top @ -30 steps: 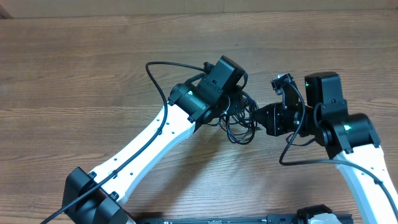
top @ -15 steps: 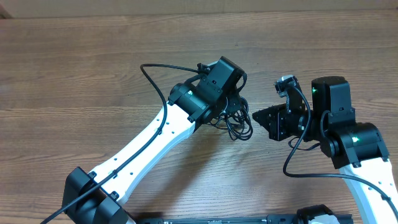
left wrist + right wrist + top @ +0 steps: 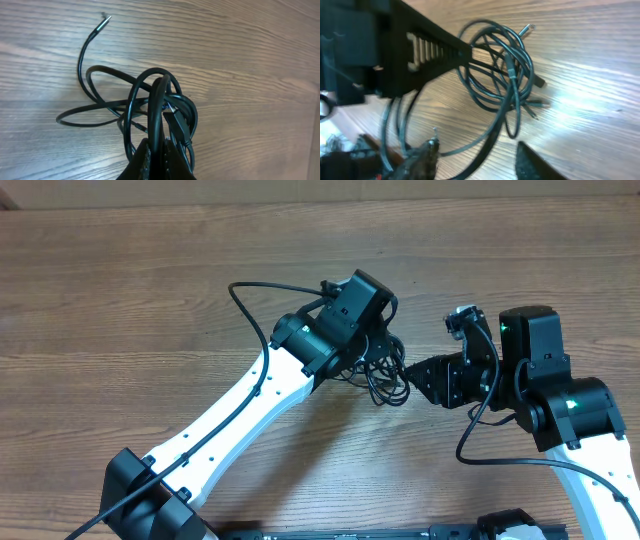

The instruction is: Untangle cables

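The cables [image 3: 388,378] hang in one tangled black knot above the wooden table [image 3: 130,270], right in the gap between the two arms. The left gripper [image 3: 380,352] is pinched tight on several strands at one edge of the bundle. From its wrist camera, the loops fan out from the closed tips, and one silver-tipped end [image 3: 105,20] hangs free above the wood. The right gripper [image 3: 414,370] faces the knot from the other side, just beside it. Its jaws are spread wide and clamp nothing, though a loop of cord trails in between its fingers [image 3: 532,160]
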